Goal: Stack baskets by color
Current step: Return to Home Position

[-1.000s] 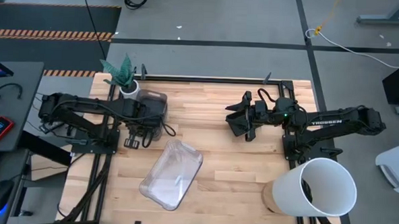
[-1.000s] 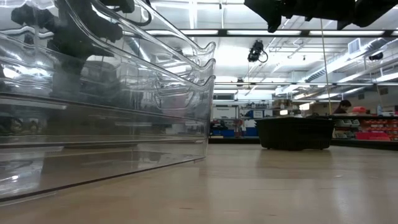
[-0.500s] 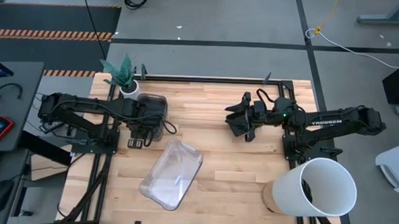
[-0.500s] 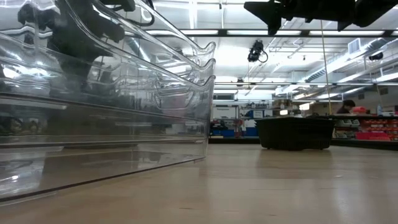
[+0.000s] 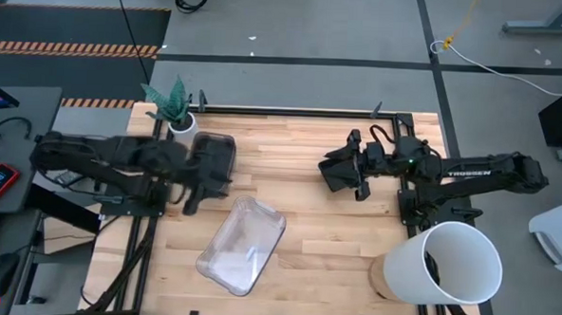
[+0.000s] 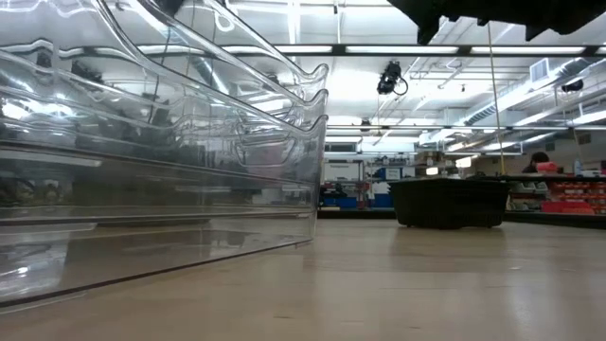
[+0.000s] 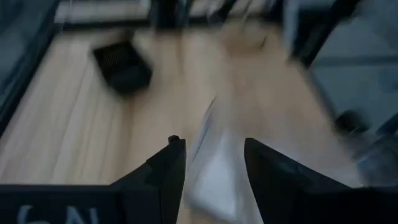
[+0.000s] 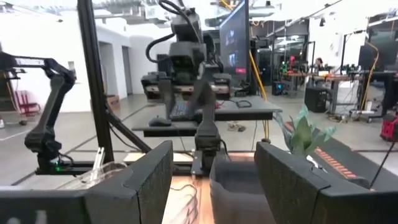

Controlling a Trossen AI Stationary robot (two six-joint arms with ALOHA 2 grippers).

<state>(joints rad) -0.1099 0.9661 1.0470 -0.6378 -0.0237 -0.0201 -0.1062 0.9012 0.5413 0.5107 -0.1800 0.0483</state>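
The wooden table [image 5: 302, 220] filled the middle of the high view. A big white bucket [image 5: 404, 272] stood at its near right corner, just beside the right arm's base.

The stack of clear baskets [image 5: 242, 244] lay at an angle on the near left-centre of the table. In the low view three clear rims showed nested one inside another. The stack of grey baskets [image 5: 221, 145] sat at the far left corner, just beside a small white plant pot [image 5: 181, 125]. The stack of black baskets [image 6: 450, 202] rested on the far right part of the table, well apart from the clear stack, under the front of the right arm. How many grey or black ones were nested could not be told.

The left gripper [image 7: 214, 143] hung near the table's left edge, between the grey stack and the clear stack. Its claw was released, fingers apart with nothing between them. The clear stack lay ahead of it.

The right gripper [image 8: 214, 146] hovered above the black stack, pointing across at the grey stack. Its fingers were also spread wide and held nothing.
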